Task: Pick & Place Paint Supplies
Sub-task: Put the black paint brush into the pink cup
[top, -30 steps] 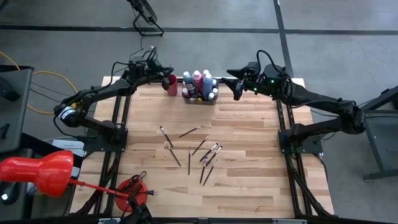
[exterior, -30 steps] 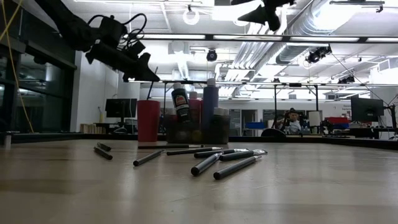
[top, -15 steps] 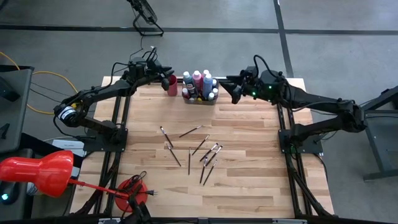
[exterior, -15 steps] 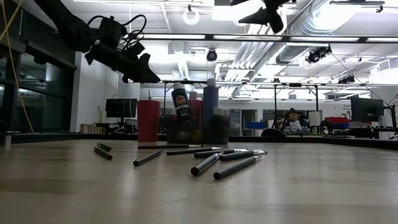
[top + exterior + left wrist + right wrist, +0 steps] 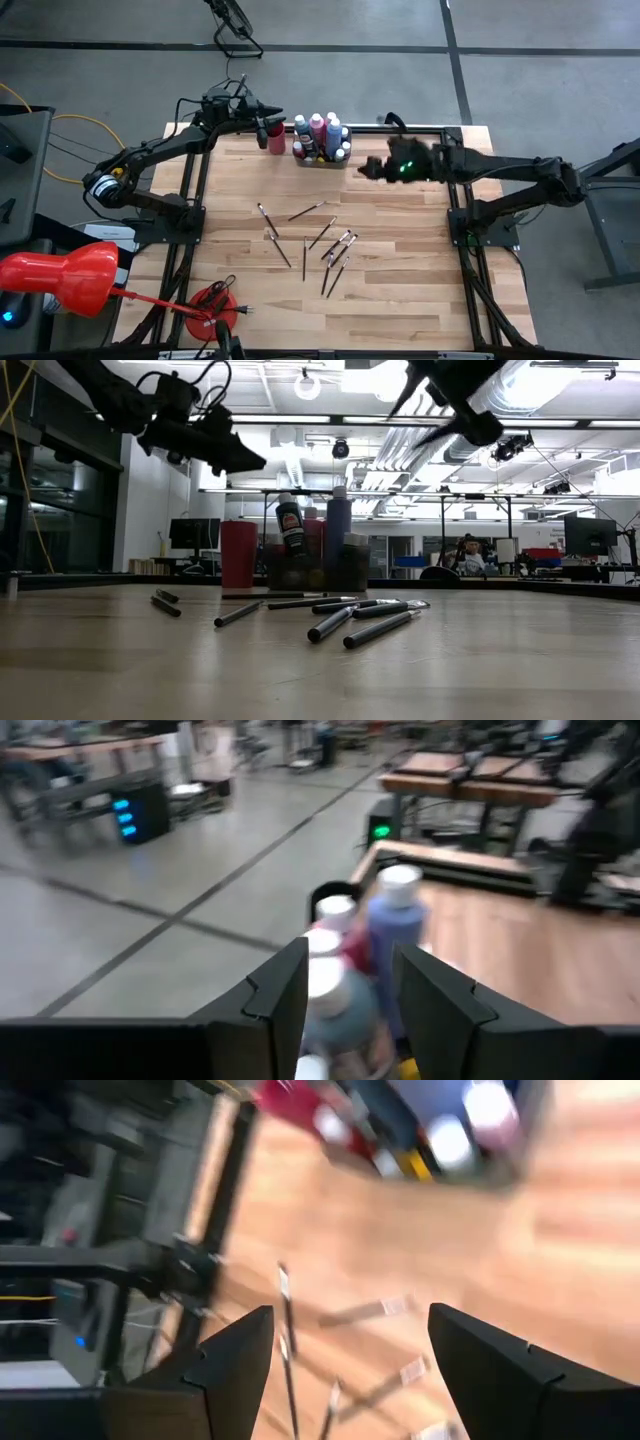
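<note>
- Left gripper (image 5: pixel 272 117): above the pink cup (image 5: pixel 276 136) at the table's (image 5: pixel 400 300) far edge; fingers part-way apart, nothing between them.
- Right gripper (image 5: pixel 368 168): raised, just beside the tray (image 5: pixel 320 160); jaws wide, empty.
- Bottles (image 5: pixel 322 132): upright in the tray, next to the cup.
- Brushes (image 5: pixel 318 245): scattered flat at mid-table, well apart from both grippers.

Nine loose paintbrushes (image 5: pixel 310 211), one cluster of paint bottles (image 5: pixel 320 135), uncountable.
</note>
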Tool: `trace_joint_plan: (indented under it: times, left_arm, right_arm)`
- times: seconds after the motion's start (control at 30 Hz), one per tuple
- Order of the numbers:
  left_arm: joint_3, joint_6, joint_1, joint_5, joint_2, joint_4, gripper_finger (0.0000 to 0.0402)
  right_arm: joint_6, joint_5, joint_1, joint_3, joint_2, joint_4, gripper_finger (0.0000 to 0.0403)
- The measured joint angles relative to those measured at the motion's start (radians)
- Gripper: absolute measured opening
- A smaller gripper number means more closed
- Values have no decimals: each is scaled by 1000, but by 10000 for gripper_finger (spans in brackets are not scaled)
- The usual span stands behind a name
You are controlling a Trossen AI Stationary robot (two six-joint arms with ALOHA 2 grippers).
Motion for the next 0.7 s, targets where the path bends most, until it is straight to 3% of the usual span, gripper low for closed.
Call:
trace_joint_plan:
  times: [0.4,0.7]
  left_arm:
    - [9,2,0,175,-52,-1,143]
    - [9,3,0,194,-58,-8,143]
  right_arm:
    - [555,43,215,-1,271,-67,260]
    - [734,0,259,-1,453,-21,260]
